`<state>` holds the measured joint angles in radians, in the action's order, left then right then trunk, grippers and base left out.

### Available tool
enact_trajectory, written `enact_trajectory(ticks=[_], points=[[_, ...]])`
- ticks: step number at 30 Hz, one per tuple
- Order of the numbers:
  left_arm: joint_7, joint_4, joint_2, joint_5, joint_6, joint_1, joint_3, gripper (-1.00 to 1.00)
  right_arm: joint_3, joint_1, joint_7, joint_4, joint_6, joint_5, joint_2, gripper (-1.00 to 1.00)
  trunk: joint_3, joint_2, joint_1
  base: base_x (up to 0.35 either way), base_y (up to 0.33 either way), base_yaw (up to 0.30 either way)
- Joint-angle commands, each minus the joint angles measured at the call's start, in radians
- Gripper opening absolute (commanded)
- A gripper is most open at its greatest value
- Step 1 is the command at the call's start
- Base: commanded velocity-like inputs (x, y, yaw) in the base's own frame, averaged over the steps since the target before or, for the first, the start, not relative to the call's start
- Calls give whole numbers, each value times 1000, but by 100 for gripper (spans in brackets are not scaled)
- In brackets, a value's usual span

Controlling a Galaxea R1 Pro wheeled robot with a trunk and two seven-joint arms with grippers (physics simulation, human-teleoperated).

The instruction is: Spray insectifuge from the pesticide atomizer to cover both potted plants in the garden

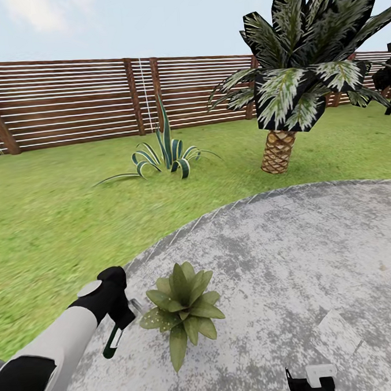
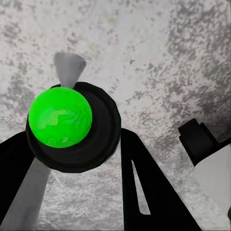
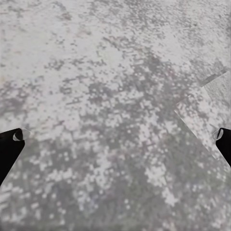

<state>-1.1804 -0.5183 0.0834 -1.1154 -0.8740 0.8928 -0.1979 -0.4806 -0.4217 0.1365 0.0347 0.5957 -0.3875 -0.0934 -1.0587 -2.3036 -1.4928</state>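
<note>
One potted plant (image 1: 182,306), a low rosette of pointed speckled green leaves, sits on the round grey patio (image 1: 291,253) near its left rim; the leaves hide its pot. Just left of it my left gripper (image 1: 119,316) is shut on the pesticide atomizer (image 1: 113,339). In the left wrist view the atomizer (image 2: 60,120) shows a bright green round top in a black collar, with a grey nozzle ahead of it, held between my black fingers (image 2: 149,192) of the left gripper (image 2: 72,159). My right gripper (image 1: 311,382) hangs low over bare paving, open and empty (image 3: 115,139).
Lawn (image 1: 58,227) lies left of and behind the patio. A striped spiky plant (image 1: 167,154) and a palm (image 1: 279,150) stand on the grass ahead. A brown slatted fence (image 1: 68,99) closes the back. A dark bush (image 1: 388,79) shows at the far right.
</note>
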Motion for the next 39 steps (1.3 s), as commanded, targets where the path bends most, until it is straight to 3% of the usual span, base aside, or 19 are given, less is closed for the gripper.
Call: enact_trajectory(ticks=[1, 9, 14, 28, 33, 39], points=[[-25, -2, 1, -16, -6, 0, -5, -100, -9, 0, 5, 1, 1, -4, 0, 100, -1, 0, 0, 0, 0, 0], [-45, -5, 1, -29, -15, 15, 3, -100, -9, 0, 5, 1, 1, -2, 0, 100, -1, 0, 0, 0, 0, 0], [-49, -16, -15, -29, -17, 78, -1, -100, -9, 0, 5, 1, 1, -1, -1, 100, -1, 0, 0, 0, 0, 0], [-47, -5, 0, -30, -20, 70, -3, -100, -9, 0, 5, 1, 1, -1, 0, 100, -1, 0, 0, 0, 0, 0], [-48, -13, -12, -33, -25, 91, -3, -100, -9, 0, 5, 1, 1, -1, -1, 100, -1, 0, 0, 0, 0, 0], [-42, -2, 17, -51, -23, 77, -4, -100, -9, 0, 5, 1, 1, -1, -1, 100, -1, 0, 0, 0, 0, 0]])
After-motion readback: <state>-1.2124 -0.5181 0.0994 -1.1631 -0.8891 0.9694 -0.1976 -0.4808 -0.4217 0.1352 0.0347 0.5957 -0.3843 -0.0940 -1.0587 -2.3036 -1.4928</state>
